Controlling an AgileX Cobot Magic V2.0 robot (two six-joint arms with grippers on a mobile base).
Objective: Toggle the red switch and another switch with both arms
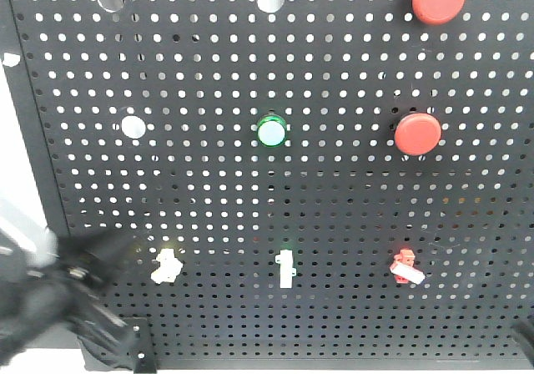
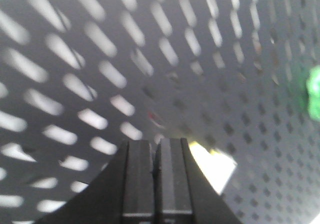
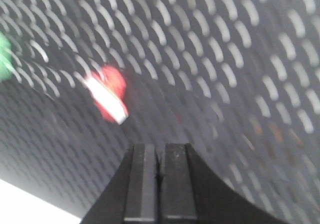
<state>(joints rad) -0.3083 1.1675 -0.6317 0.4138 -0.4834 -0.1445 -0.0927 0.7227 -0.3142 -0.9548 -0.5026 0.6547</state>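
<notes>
The right gripper (image 3: 159, 151) stands at the bottom edge with its black jaws pressed together. It is apart from the blurred red switch (image 3: 107, 96), which sits up-left on the black perforated panel (image 3: 225, 59). A green blur (image 3: 4, 56) marks the left edge.

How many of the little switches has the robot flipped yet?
None that I can tell. In hand: the shut left pincer is close beside the pale-yellow toggle switch, and the shut right pincer points toward the red toggle switch, apart from it. Left to do: flip both switches.
</notes>
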